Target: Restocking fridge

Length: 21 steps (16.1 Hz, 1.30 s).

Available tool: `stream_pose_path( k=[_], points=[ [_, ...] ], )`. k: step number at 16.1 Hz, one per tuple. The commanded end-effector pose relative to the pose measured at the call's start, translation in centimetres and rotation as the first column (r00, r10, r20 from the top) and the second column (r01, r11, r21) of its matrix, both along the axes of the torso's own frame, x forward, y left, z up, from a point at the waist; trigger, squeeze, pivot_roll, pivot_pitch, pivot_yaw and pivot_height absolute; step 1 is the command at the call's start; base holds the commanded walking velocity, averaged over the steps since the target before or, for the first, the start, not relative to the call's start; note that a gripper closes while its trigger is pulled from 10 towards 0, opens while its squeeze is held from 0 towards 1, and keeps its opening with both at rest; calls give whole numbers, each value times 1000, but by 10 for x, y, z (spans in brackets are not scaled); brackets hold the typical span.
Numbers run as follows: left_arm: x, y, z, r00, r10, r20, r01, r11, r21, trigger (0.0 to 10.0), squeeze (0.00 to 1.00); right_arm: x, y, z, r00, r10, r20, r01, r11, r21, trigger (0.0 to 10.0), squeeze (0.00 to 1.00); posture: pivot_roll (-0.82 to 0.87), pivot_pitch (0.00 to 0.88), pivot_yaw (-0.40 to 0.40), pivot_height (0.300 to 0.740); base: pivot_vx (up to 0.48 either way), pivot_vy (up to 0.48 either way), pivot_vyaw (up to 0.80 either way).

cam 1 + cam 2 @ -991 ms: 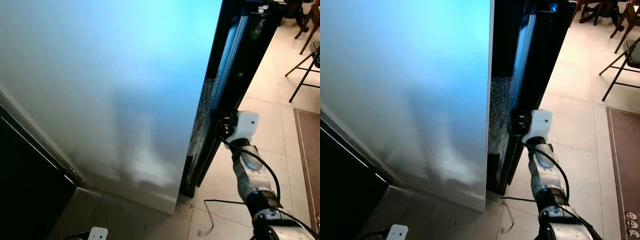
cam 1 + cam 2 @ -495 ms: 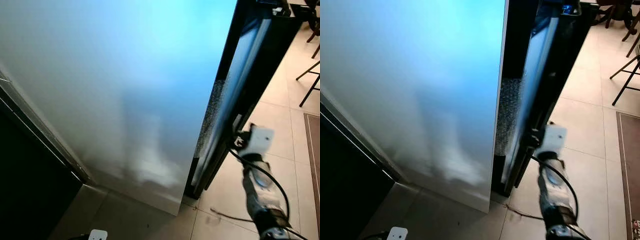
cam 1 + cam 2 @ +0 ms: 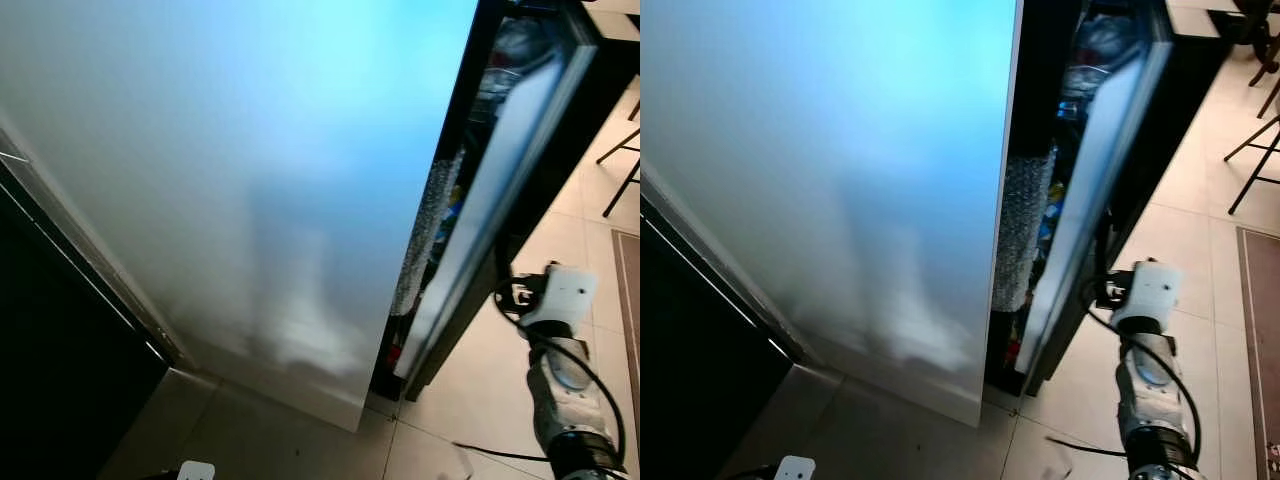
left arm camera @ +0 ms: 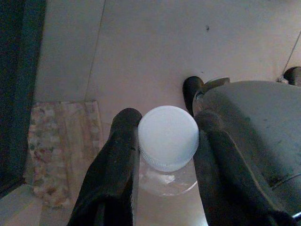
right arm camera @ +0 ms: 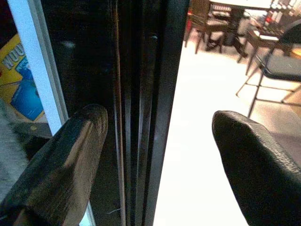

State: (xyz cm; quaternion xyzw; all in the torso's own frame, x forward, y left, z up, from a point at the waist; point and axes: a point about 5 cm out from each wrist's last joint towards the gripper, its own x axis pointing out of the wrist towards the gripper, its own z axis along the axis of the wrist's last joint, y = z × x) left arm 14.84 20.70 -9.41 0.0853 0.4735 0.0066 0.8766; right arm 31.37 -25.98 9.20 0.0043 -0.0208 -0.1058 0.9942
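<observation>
Opening the fridge door is the step in hand, judging from the scene. In the right eye view the pale, blue-lit side of the fridge (image 3: 830, 180) covers the left and centre, and the dark fridge door (image 3: 1095, 200) stands ajar at the upper right, with packed shelves (image 3: 1055, 190) glimpsed in the gap. The right end effector (image 3: 1108, 292) sits at the door's outer edge, right of centre, above tiled floor (image 3: 1200, 230). Its wrist view shows the two black fingers (image 5: 56, 165) spread wide with the door's dark edge between them, gripping nothing. The left end effector (image 4: 164, 141) hangs low over the floor, its fingers closed on a clear bottle (image 4: 168, 155) with a white cap (image 4: 168, 136); this is the item to restock. To do this well, the right arm should probably follow the door's arc smoothly, keep its fingers hooked behind the edge so they do not slip off, and widen the gap enough for the bottle, held upright and steady meanwhile.
</observation>
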Motion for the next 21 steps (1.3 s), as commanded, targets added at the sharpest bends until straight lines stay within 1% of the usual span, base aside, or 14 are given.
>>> stream_pose_path(
  k=[1, 2, 3, 4, 7, 8, 9, 10, 11, 12, 14, 15, 18, 21],
  points=[
    [-9, 2, -4, 999, -7, -42, 7, 1000, 12, 10000, 0, -2, 1, -6, 999, 4, -47, -4, 1000, 9, 10000, 0, -9, 81, 25, 740, 0, 0, 0],
    [-9, 2, -3, 999, -6, -42, 6, 1000, 12, 10000, 0, -1, 5, -9, 997, 18, -68, -18, 1000, 4, 10000, 0, -9, 81, 25, 740, 0, 0, 0],
    [-8, 2, -3, 999, -3, -37, 3, 1000, 11, 10000, 0, -1, 18, -13, 996, 56, -71, -54, 998, 27, 10000, 0, -3, 88, 25, 740, 0, 0, 0],
    [-7, 2, -3, 999, -2, -33, 2, 1000, 10, 10000, 0, -1, 26, -15, 996, 61, -72, -59, 998, 39, 10000, 0, -4, 89, 25, 740, 0, 0, 0],
    [-7, 2, -3, 999, 0, -32, 1, 1000, 9, 10000, 0, 1, 38, -19, 991, 97, -91, -92, 994, 59, 10000, 0, -7, 92, 24, 740, 0, 0, 0],
    [-6, 2, -3, 1000, 0, -31, 0, 1000, 9, 10000, 0, 1, 41, -24, 987, 102, -128, -96, 994, 53, 10000, 0, -9, 92, 23, 740, 0, 0, 0],
    [-6, 2, -2, 1000, 1, -30, -1, 1000, 8, 10000, 0, 1, 43, -34, 970, 115, -215, -107, 993, 47, 10000, 0, -10, 93, 23, 740, 0, 0, 0],
    [-5, 1, -2, 1000, 2, -27, -2, 1000, 6, 10000, 0, -1, 43, -43, 956, 120, -268, -110, 993, 53, 10000, 0, -7, 94, 23, 740, 0, 0, 0],
    [-3, 0, -2, 1000, 4, -22, -4, 1000, 5, 10000, 0, 0, 40, -46, 954, 110, -280, -92, 993, 77, 10000, 0, -4, 96, 22, 740, 0, 0, 0],
    [-3, 0, -2, 1000, 5, -20, -5, 1000, 5, 10000, 0, 2, 39, -42, 958, 111, -265, -90, 992, 90, 10000, 0, -3, 97, 22, 740, 0, 0, 0],
    [-3, 1, -1, 1000, 6, -19, -6, 1000, 7, 10000, 0, 12, 35, -24, 970, 134, -203, -121, 990, 77, 10000, 0, -10, 99, 24, 740, 0, 0, 0],
    [-3, 1, -1, 1000, 5, -19, -5, 1000, 8, 10000, 0, 15, 31, -18, 973, 128, -191, -118, 991, 66, 10000, 0, -10, 99, 24, 740, 0, 0, 0],
    [-3, 0, -2, 1000, 3, -20, -2, 1000, 7, 10000, 0, 24, 10, 1, 983, 92, -159, -88, 996, 33, 10000, 0, -12, 101, 25, 740, 0, 0, 0],
    [-2, -1, -1, 1000, -3, -17, 3, 1000, 6, 10000, 0, 26, -10, 16, 988, 77, -136, -78, 997, -4, 10000, 0, -14, 101, 26, 740, 0, 0, 0]
  ],
)
